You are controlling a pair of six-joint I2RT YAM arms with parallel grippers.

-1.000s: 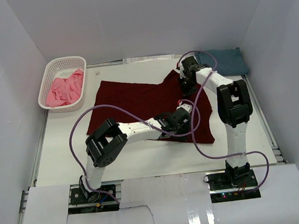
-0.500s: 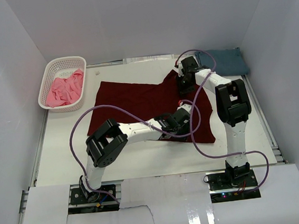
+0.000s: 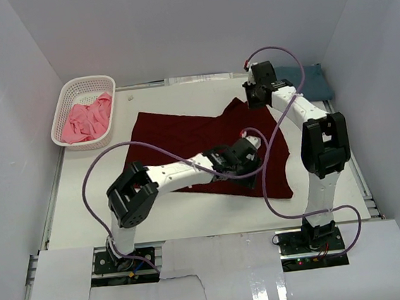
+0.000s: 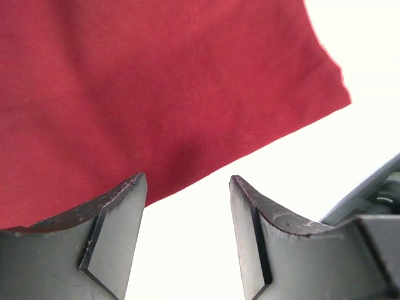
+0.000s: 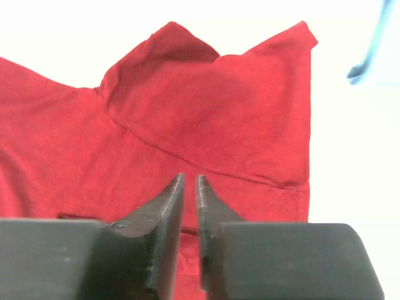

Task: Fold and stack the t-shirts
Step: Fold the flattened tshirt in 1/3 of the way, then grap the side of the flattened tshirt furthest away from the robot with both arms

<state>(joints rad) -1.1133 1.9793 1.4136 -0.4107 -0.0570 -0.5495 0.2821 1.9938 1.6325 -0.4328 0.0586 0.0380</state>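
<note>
No writing, label, brand, number or sign can be read anywhere in these views.

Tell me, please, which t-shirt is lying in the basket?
The pink t-shirt, bunched in the white basket; the maroon t-shirt and blue t-shirt lie on the table.
</note>
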